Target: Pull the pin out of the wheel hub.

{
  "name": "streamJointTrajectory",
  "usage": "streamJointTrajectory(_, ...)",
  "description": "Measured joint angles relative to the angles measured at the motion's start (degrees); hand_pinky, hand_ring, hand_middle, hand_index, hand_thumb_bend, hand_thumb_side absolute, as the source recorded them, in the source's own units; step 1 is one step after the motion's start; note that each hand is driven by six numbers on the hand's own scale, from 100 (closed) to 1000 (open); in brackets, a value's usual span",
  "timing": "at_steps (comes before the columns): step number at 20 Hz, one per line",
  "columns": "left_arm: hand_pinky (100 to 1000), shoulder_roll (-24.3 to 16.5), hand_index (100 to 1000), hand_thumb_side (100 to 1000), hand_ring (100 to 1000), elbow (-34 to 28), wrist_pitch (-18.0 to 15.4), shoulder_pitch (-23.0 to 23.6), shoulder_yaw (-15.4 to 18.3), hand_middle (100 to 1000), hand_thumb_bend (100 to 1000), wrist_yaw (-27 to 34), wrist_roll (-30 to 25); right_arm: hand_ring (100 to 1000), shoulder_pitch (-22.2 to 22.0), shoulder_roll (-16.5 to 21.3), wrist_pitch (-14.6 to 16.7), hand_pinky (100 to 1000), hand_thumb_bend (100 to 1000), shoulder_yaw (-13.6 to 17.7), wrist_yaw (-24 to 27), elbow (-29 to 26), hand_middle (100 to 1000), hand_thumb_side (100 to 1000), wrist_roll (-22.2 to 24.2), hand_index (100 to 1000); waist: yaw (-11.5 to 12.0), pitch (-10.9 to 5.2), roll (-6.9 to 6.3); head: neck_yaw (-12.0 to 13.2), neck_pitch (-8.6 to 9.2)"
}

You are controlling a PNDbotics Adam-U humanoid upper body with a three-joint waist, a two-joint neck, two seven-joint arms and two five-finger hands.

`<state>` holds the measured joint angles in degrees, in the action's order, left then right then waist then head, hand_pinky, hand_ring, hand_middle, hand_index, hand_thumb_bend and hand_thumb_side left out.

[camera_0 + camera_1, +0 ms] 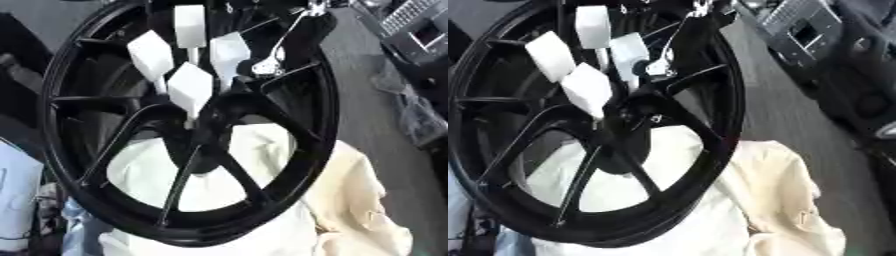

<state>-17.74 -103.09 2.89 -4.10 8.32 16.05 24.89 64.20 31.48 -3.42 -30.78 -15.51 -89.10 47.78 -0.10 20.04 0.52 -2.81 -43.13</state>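
A black spoked wheel hub (289, 165) fills both views, lying on a cream cloth. My right hand (190, 86) reaches in from the top, beside the white pieces over the hub. The lowest white piece sits just above the hub's centre (208, 134). A thin pale stem (188, 119) runs from under that piece; I cannot tell whether it is the pin. A silver linkage (269, 62) of the hand hangs to the right of the white pieces. My left hand shows in no view.
The cream cloth (359, 200) bunches up at the lower right, beyond the rim. Grey equipment with a keypad (420, 25) stands at the upper right, and dark machine parts (868, 100) line the right edge. White and blue items (22, 200) lie at the lower left.
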Motion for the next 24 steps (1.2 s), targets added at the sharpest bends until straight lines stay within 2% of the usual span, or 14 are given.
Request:
streamJointTrajectory(3,788,0.18,727,887,804,0.00,0.01,0.05,0.00,675,159,0.05,-0.02,778,-0.24,-0.32,-0.29,862,189,-0.01,-0.16,0.36,660,230,-0.36,774,0.05,0.15,0.01,-0.08,0.01)
streamJointTrajectory(6,788,0.22,727,886,805,0.01,0.02,0.13,0.00,675,157,0.05,-0.03,757,-0.23,-0.48,-0.94,860,100,0.04,0.16,0.56,575,186,-1.01,707,0.14,0.22,0.01,-0.12,0.01)
streamJointTrajectory(9,789,0.37,727,884,805,0.01,0.02,0.13,0.01,674,156,0.02,-0.03,724,-0.24,-0.53,-2.14,852,100,0.05,1.41,0.60,496,100,-1.97,637,0.19,0.25,0.00,-0.32,0.01)
streamJointTrajectory(17,790,0.58,727,884,805,0.01,0.02,0.13,0.05,673,156,-0.42,-0.03,661,-0.49,-0.56,-2.72,836,100,0.33,2.79,0.90,371,100,-2.99,530,0.21,0.28,-0.01,-0.86,-0.01)
streamJointTrajectory(24,790,0.63,727,881,806,0.01,0.02,0.20,0.32,673,156,-0.52,-0.01,623,-0.08,0.57,-3.96,824,242,2.41,4.41,-2.02,325,100,-3.73,499,-0.06,0.24,0.12,-0.82,-0.03)
